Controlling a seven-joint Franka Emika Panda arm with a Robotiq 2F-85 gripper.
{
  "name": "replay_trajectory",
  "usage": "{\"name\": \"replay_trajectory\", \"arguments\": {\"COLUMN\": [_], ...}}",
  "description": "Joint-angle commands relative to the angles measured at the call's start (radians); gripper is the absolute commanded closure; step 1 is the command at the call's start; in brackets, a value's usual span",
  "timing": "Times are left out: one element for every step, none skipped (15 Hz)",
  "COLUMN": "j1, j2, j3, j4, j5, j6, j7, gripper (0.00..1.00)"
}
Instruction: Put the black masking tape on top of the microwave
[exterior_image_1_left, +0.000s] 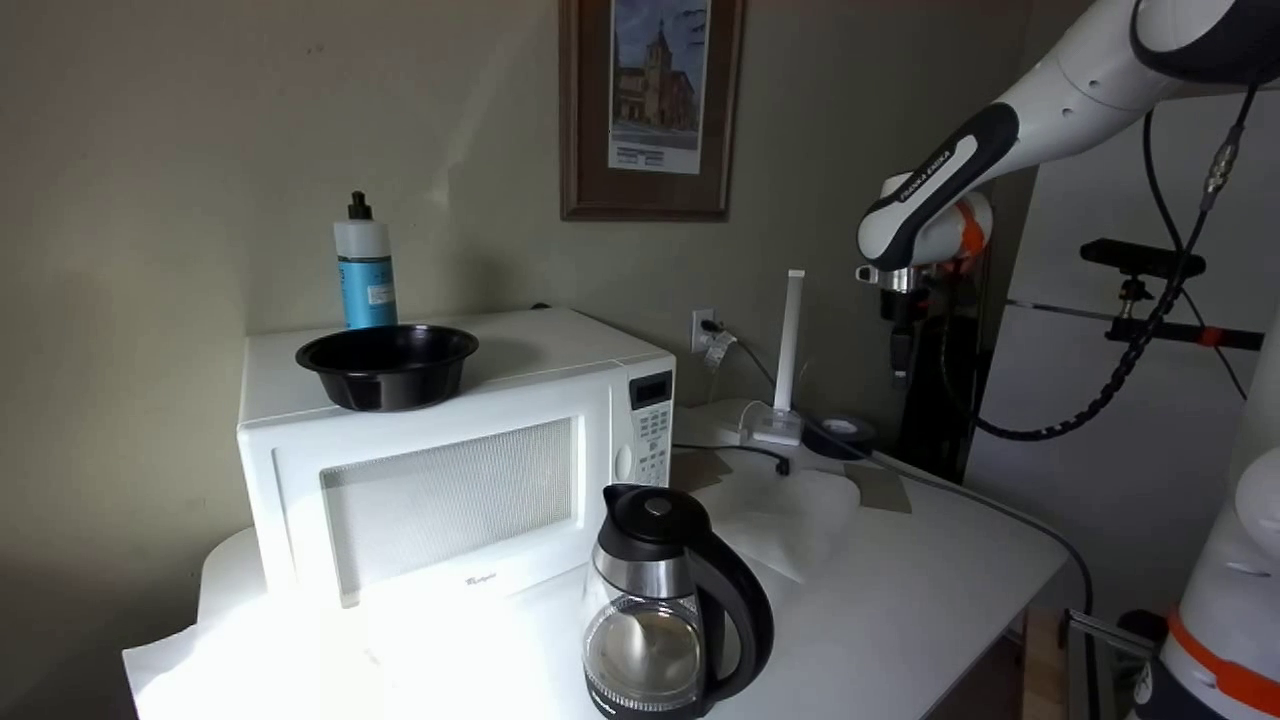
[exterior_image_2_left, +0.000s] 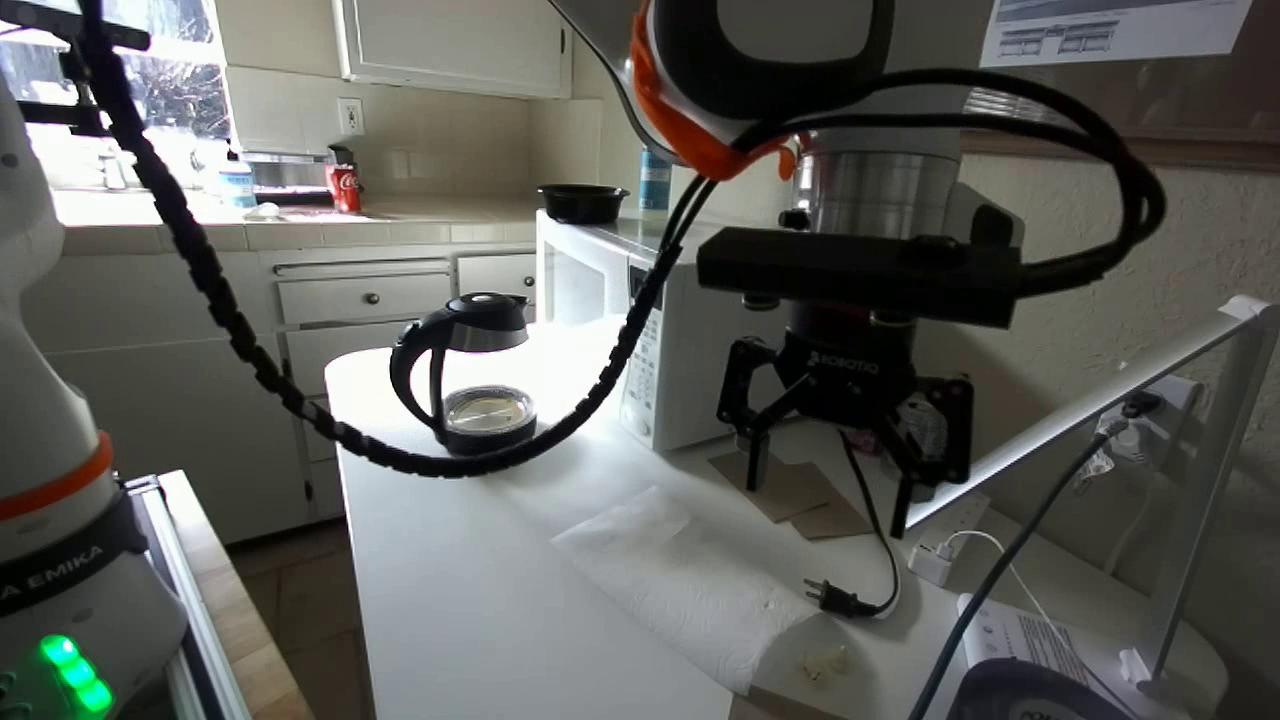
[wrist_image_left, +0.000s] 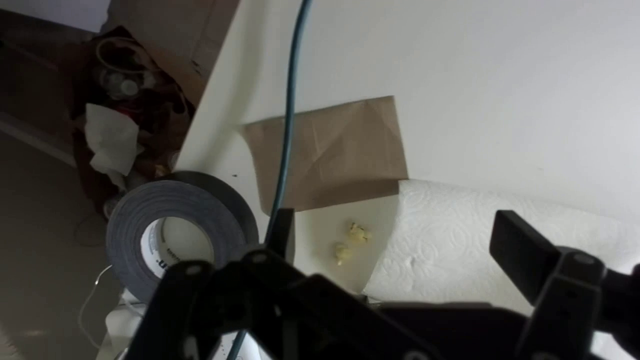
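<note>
Black tape ring (wrist_image_left: 175, 201), boxy white microwave (exterior_image_1_left: 455, 510), embossed paper towel (wrist_image_left: 460, 245), blocky fingers (wrist_image_left: 522, 255) spread apart

Arm (exterior_image_1_left: 1060, 110) reads FRANKA EMIKA; hand (exterior_image_2_left: 829, 506) reads ROBOTIQ.

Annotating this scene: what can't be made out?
Black masking tape: cut off by bottom edge in an exterior view; partly behind the pincer, wrist view.
Microwave: button labels too small in both exterior views.
Blue-labelled bottle: base hidden by the black bowl in an exterior view.
Framed picture: top cut off by upper edge, both exterior views.
</note>
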Motion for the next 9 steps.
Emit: {"name": "replay_trajectory", "arguments": {"j1": [-0.12, -0.153, -0.19, -0.222, -0.247, -0.262, -0.251, -0.267, -0.271], "j2": [0.181, 0.228, 0.274, 0.321, 0.366, 0.411, 0.308, 0.337, 0.343], "j3": [0.043, 0.052, 0.068, 0.08, 0.085, 0.091, 0.096, 0.102, 0.106], "j4": [0.046, 0.069, 0.096, 0.133, 0.174, 0.232, 0.124, 0.152, 0.156], "j5": [-0.047, -0.052, -0.043, -0.041, -0.051, -0.03, -0.055, -0.055, -0.054], "j6": [0.212, 0.257, 0.287, 0.306, 0.32, 0.301, 0.307, 0.306, 0.306], "j7": [-0.13, -0.175, -0.228, -0.255, -0.263, -0.211, -0.215, -0.214, -0.215], "gripper": [0.0, 0.0, 0.0, 0.0, 0.0, 0.0, 0.0, 0.0, 0.0]}}
